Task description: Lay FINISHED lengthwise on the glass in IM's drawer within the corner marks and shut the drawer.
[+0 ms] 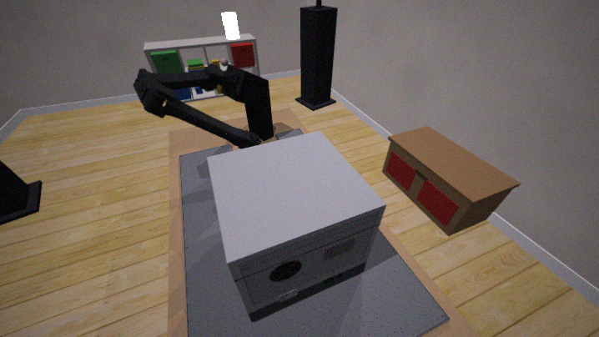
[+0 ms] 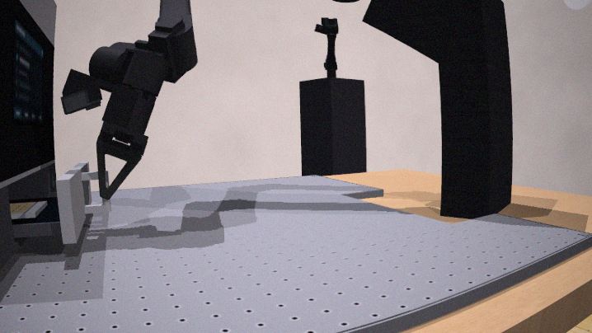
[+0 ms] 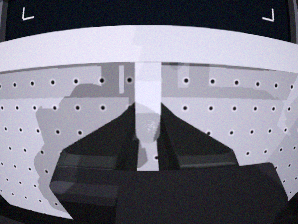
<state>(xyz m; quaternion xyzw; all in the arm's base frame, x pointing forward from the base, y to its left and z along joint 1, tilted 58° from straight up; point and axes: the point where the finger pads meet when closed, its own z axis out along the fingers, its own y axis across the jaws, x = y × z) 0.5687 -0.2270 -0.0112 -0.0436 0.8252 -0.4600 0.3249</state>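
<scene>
Perforated grey board [image 1: 355, 309] [image 2: 289, 264] [image 3: 220, 95] spreading across foreground. Black pincer [image 2: 106, 196] [image 3: 147, 109] pinching white handle [image 2: 96, 175] [image 3: 148, 82] of part-open drawer [image 2: 67, 211] [image 3: 75, 46]. Cassette [image 2: 30, 209] lying inside drawer, behind front panel. Imager [image 1: 293, 188] [image 2: 30, 140] standing upright. Dark pedestal [image 1: 317, 54] [image 2: 333, 124] rising beyond.

Pale-grey imager housing [image 1: 293, 188], matt, smooth; floor [image 1: 96, 201] glossless grained wood.

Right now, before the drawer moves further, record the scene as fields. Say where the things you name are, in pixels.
Imager: upright on the perforated board [image 1: 402, 301] [image 2: 289, 264], imager body [image 1: 293, 188] [image 2: 26, 103]
Drawer: partly open, drawer front [image 2: 68, 211] [image 3: 150, 46] clear of the body
Cassette: in the drawer [image 2: 37, 228], cassette [image 2: 35, 210] centring not visible
Tool: tool [image 2: 106, 196] [image 3: 147, 109] shut on the handle [image 2: 95, 208] [image 3: 148, 82]
Remaining: drawer still to be shut
</scene>
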